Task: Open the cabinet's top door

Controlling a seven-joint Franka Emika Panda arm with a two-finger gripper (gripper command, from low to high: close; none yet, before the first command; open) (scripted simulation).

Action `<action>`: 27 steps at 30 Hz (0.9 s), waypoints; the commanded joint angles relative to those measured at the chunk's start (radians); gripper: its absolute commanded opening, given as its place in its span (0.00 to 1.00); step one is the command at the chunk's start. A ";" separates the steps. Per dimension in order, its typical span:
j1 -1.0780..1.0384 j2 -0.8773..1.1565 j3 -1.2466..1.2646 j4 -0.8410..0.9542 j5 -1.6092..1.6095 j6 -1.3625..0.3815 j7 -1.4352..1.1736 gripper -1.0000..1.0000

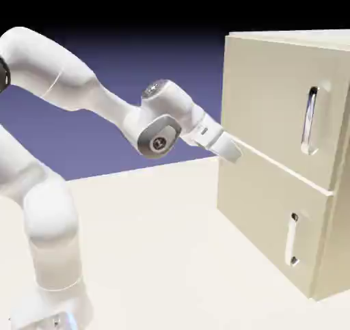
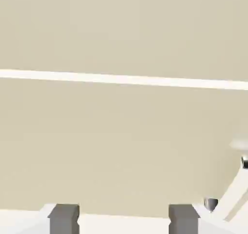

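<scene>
The cream-beige cabinet (image 1: 321,42) stands at the right of the exterior view. Its top door (image 1: 266,96) lies flush and carries a long vertical white handle (image 1: 311,120) near its right edge. My gripper (image 1: 236,151) hovers at the door's left side, level with the seam above the lower panel (image 1: 260,212), far from the handle. In the hand view the gripper (image 2: 124,219) is open: two grey fingertips (image 2: 65,218) stand wide apart with mostly pale surface below the cabinet front (image 2: 121,141) between them. A pale seam (image 2: 121,79) crosses that view.
The lower panel has a shorter white handle (image 1: 292,240). A white bar end with a metal fixing (image 2: 227,194) shows at the hand view's lower right; I cannot tell which handle it is. The pale table (image 1: 150,240) stretches from arm to cabinet.
</scene>
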 commanded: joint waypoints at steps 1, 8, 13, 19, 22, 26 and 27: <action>0.016 -0.007 -0.018 0.009 -0.044 -0.002 0.030 0.50; 0.130 -0.053 -0.146 0.072 -0.348 -0.013 0.243 0.50; 0.210 -0.087 -0.238 0.117 -0.565 -0.021 0.395 0.50; 0.308 -0.126 -0.348 0.170 -0.826 -0.031 0.577 0.50; 0.356 -0.146 -0.403 0.197 -0.957 -0.036 0.668 0.50; 0.421 -0.173 -0.476 0.233 -1.131 -0.042 0.790 0.50; 0.437 -0.180 -0.494 0.242 -1.174 -0.044 0.820 0.50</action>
